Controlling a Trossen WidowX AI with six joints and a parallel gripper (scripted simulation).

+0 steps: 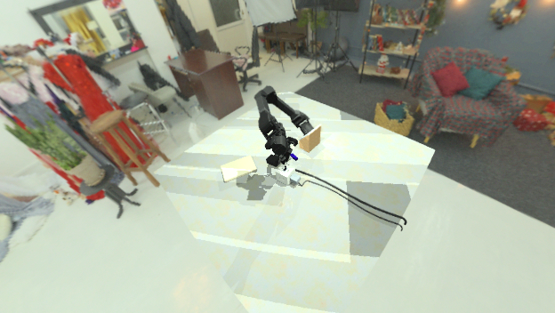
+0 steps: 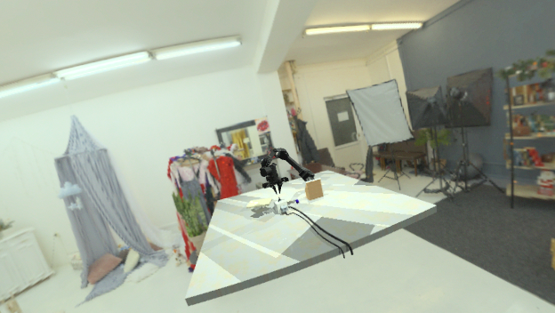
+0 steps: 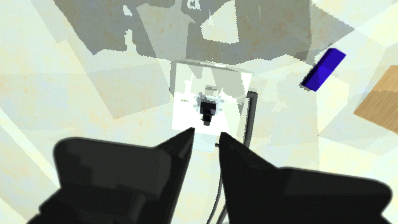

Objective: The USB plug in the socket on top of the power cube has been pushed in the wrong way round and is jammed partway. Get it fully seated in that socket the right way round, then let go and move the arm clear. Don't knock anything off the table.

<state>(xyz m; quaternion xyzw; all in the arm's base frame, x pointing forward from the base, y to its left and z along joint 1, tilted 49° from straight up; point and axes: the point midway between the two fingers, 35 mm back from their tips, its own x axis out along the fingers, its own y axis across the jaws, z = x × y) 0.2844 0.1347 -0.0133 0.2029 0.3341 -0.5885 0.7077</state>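
Beyond pale table, seating unclear.

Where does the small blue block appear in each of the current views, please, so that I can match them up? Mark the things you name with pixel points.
Top: just right of centre, beside the hand and above the white power cube.
Exterior: the blue block (image 1: pixel 293 156) (image 2: pixel 297 202) (image 3: pixel 324 70) is right of the cube.
Wrist: upper right.
Shared landmark: the white power cube (image 1: pixel 283 177) (image 2: pixel 279 207) (image 3: pixel 186 115).

Matt black plastic-looking jaws; smooth wood-grained block; glossy-looking blue stick.
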